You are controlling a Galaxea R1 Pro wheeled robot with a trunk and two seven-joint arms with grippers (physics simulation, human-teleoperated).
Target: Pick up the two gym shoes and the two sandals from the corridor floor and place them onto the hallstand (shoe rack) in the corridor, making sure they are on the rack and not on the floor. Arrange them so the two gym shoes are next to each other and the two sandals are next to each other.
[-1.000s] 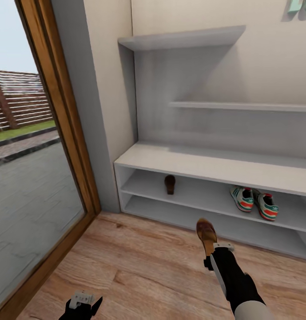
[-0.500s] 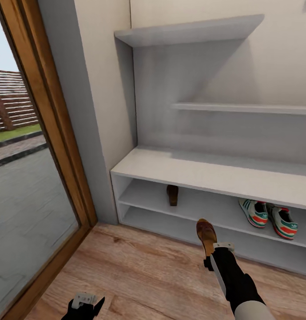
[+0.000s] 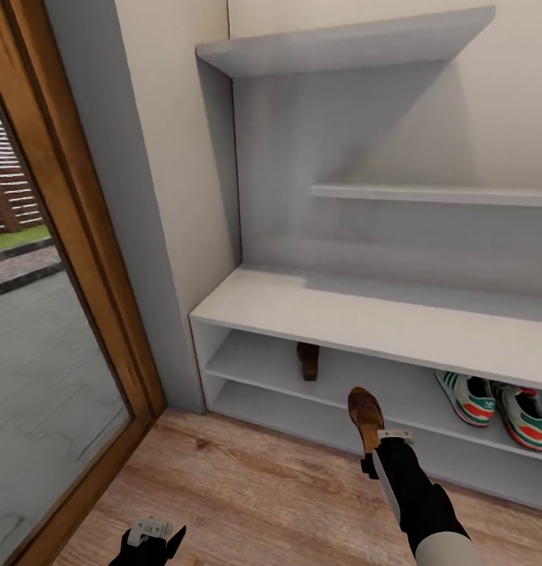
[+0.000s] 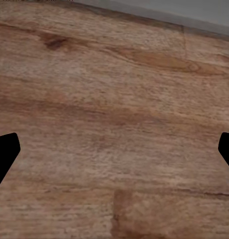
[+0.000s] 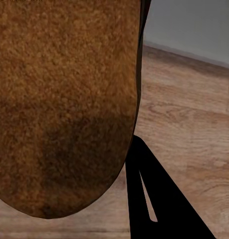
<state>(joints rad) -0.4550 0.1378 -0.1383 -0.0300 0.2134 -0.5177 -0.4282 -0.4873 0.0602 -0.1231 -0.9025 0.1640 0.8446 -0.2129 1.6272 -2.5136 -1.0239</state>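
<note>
carrying the last sandal (image 3: 365, 415) toward the hallstand (image 3: 365, 314), the right gripper (image 3: 378, 440) is clamped on its heel end, toe raised just short of the low shelves. its partner sandal (image 3: 307, 360) sits on the upper low shelf, the gym shoes (image 3: 499, 401) side by side further right. next it probably needs sliding in beside that partner. the left gripper (image 4: 114, 149) hangs spread and empty over the corridor floor (image 3: 263, 487).

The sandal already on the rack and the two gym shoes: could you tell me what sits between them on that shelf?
Nothing: in the head view the shelf is bare between the sandal and the gym shoes.
</note>
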